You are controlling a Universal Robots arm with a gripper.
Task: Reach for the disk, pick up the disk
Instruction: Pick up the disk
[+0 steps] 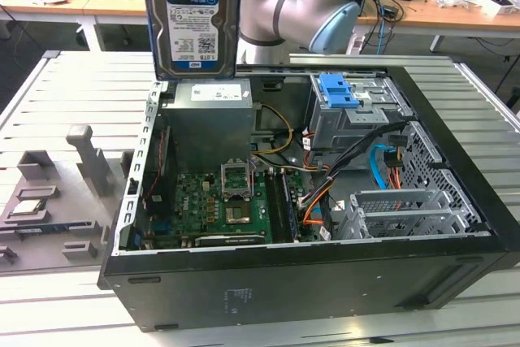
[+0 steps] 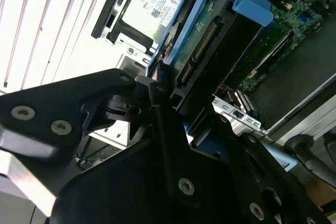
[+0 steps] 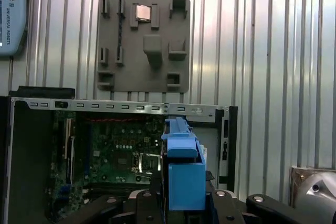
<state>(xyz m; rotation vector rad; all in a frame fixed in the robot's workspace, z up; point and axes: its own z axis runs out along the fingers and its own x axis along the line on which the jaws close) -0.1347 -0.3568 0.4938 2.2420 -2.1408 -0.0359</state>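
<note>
- Exterior view — the disk [image 1: 193,26] hangs upright in the air, label facing the camera, above the far edge of the open computer case [image 1: 325,282] on the exterior view's left. It touches nothing below it. The grey arm [image 1: 301,6] bends behind it. Inside the case sit the motherboard [image 1: 219,201] and a drive cage [image 1: 349,119] with a blue latch [image 1: 339,91]. A grey fixture plate [image 1: 49,201] lies on the slatted surface [image 1: 73,95] beside the case.
- Second wrist view — the black jaws are clamped on one end of the disk [image 2: 210,35], its blue rail and connector edge facing the camera, over the case interior.
- First wrist view — the jaws press either side of the disk's blue rail [image 3: 184,171]. Beyond it lie the open case [image 3: 31,103] and the fixture plate [image 3: 144,45], which carries a small chip [image 3: 143,12].
</note>
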